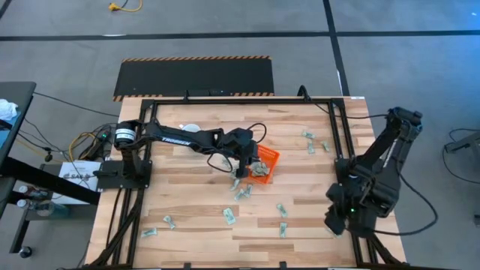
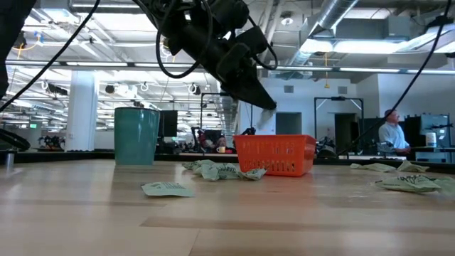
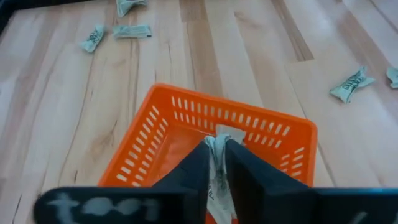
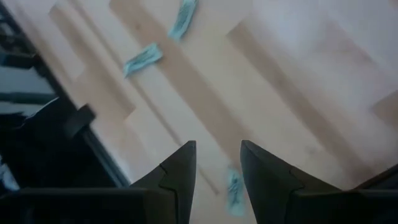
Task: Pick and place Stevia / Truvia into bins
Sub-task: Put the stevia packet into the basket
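The orange bin (image 1: pixel 265 163) stands near the table's middle; it also shows in the low view (image 2: pixel 274 155) and the left wrist view (image 3: pixel 186 134). My left gripper (image 3: pixel 217 149) hangs above the bin, shut on one pale sachet (image 3: pixel 217 163); in the low view its tip (image 2: pixel 264 102) is above the bin's rim. Loose sachets (image 1: pixel 229 216) lie flat on the wood around the bin, several right beside it (image 2: pixel 217 170). My right gripper (image 4: pixel 217 155) is open and empty above the table's right near part, where its arm (image 1: pixel 352 202) is moving. My left gripper pinches the sachet (image 3: pixel 217 144) between its two fingers, which slant down over the bin. The sachet's end sticks out past the fingertips. It is lifted clear, above the inside of the bin.
A mug (image 2: pixel 136 135) stands left of the bin in the low view, under my left arm (image 1: pixel 189 129). More sachets lie at the far right (image 1: pixel 308 136) and near the front edge (image 1: pixel 283 229). A dark frame (image 1: pixel 341 142) runs along the table's sides.
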Controlling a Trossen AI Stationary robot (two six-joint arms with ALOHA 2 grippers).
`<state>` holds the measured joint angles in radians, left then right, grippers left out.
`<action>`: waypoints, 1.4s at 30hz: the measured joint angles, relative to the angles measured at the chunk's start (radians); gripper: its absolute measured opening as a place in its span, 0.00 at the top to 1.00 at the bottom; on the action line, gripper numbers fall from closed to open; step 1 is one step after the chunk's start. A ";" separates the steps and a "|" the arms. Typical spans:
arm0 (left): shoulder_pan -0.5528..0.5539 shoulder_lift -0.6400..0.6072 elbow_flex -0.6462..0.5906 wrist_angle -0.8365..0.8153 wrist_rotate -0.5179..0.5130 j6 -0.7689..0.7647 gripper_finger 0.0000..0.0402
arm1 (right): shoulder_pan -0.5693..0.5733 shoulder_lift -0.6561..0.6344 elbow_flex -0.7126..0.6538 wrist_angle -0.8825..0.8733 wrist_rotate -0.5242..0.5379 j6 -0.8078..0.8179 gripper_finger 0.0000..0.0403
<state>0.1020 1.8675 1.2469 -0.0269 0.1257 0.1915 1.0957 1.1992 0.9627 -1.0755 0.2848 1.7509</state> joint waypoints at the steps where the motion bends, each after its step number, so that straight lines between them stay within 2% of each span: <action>1: 0.000 0.000 0.000 0.001 0.000 0.006 0.86 | 0.012 0.000 0.000 0.006 0.001 0.004 0.71; 7: 0.000 0.000 0.000 0.000 0.000 0.031 0.72 | 0.037 0.000 -0.062 0.077 0.002 0.004 0.71; 12: 0.008 -0.031 -0.002 -0.034 -0.007 0.054 0.67 | 0.035 0.027 -0.117 0.170 -0.046 -0.001 0.71; 27: -0.007 -0.071 -0.002 -0.091 0.001 0.029 0.66 | 0.019 0.310 -0.060 0.227 -0.341 0.021 0.71; 34: -0.024 -0.071 -0.002 -0.095 0.002 0.030 0.66 | -0.029 0.375 -0.032 0.250 -0.376 -0.084 0.71; 42: -0.024 -0.069 -0.002 -0.097 0.002 0.031 0.66 | -0.079 0.436 -0.032 0.221 -0.470 -0.170 0.71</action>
<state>0.0784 1.7981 1.2453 -0.1242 0.1280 0.2221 1.0165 1.6355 0.9302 -0.8541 -0.1849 1.5808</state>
